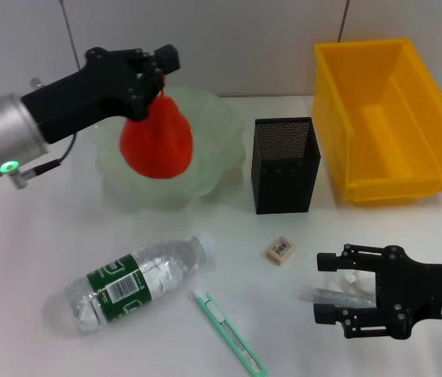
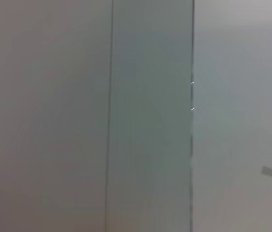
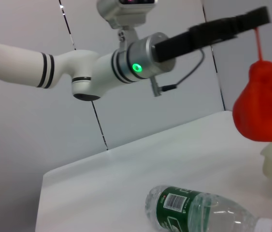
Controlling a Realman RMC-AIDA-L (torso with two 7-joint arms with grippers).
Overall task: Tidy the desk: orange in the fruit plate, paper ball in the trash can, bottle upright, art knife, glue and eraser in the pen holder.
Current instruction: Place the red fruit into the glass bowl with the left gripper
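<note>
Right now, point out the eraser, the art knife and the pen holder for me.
eraser (image 1: pixel 280 250), head view, middle of its top face.
art knife (image 1: pixel 228 331), head view, midway along its green handle.
pen holder (image 1: pixel 285 174), head view, centre of its black mesh front wall.

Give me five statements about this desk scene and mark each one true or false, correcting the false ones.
1. The left gripper holds the orange above the fruit plate. True; it hangs by its stem.
2. The bottle stands upright. False; it lies on its side on the table.
3. The eraser is inside the pen holder. False; it lies on the table in front of the holder.
4. The right gripper is at the paper ball, jaws on either side of it. True.
5. The art knife sits in the yellow bin. False; it lies on the table beside the bottle.
</note>
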